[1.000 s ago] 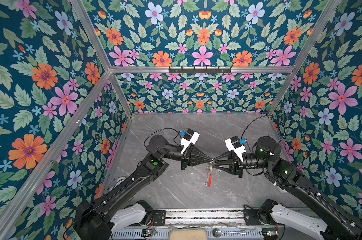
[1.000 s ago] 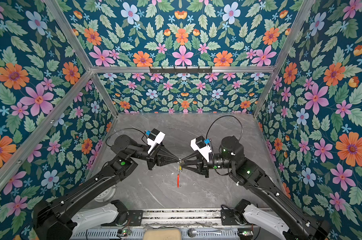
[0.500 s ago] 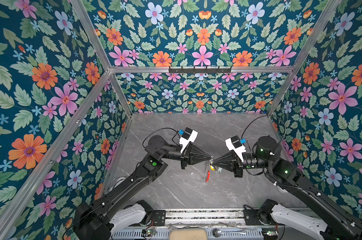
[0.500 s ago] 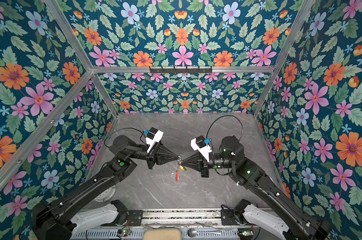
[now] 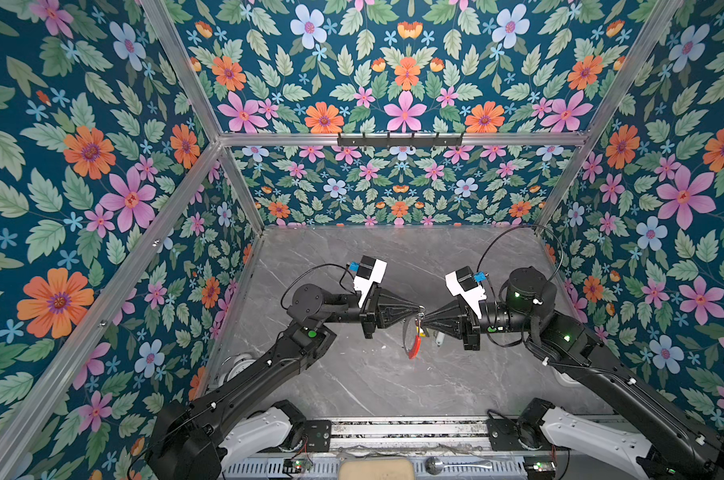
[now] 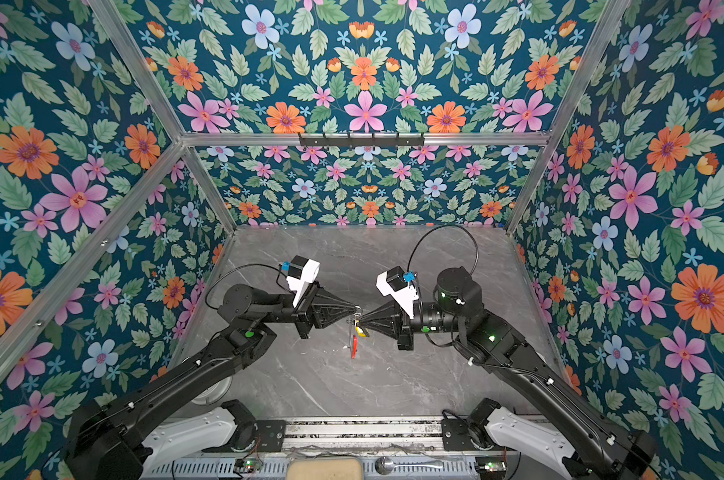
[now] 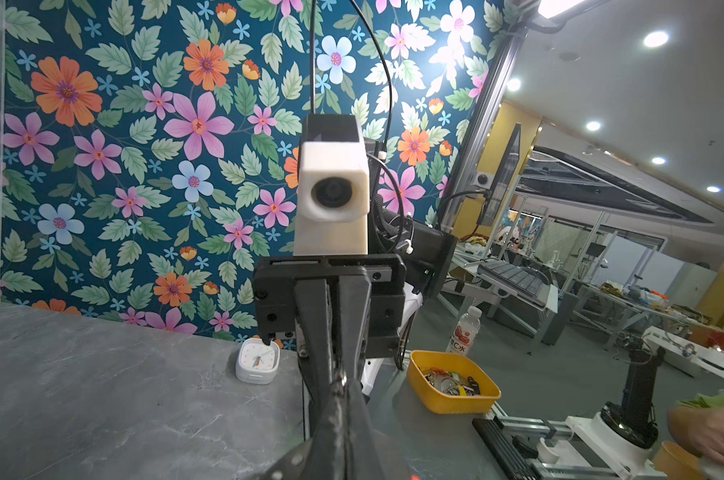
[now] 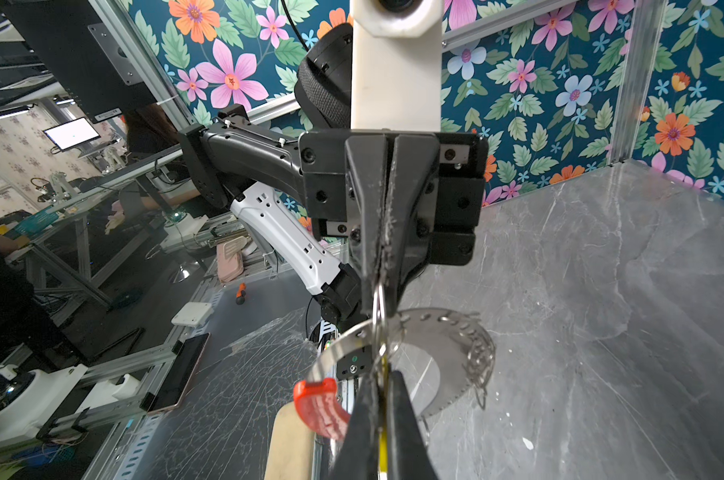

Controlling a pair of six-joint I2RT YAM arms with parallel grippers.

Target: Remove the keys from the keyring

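now the left gripper (image 5: 420, 308) and the right gripper (image 5: 425, 320) stand tip to tip above the grey marble tabletop (image 5: 352, 374), as both top views show; the left gripper's fingers (image 8: 366, 208) are pressed together and clamped on a small silver split ring (image 8: 379, 301), whose loop pokes out past their tips in the right wrist view; that split ring passes through the keyring (image 8: 443, 330), a flat grey hoop with a row of holes, which hangs from it just beyond the left fingertips; the hoop's red section (image 8: 316, 405) sits at the end far from the left fingers, just beside the right gripper's fingers (image 8: 408, 432); a bunch of bare silver rings (image 8: 480, 361) dangles off the rim on the other side of the right fingers; the right fingers are likewise closed tight, gripping the yellow-tagged key (image 8: 383, 440), of which only a thin yellow edge shows in the seam between them; in both top views the yellow tag (image 6: 362, 331) shows directly under the right fingertips, just beside the hoop; a pale oblong tag (image 5: 439, 340) shows a little further back beneath the right fingers; whether it hangs or lies on the tabletop cannot be told
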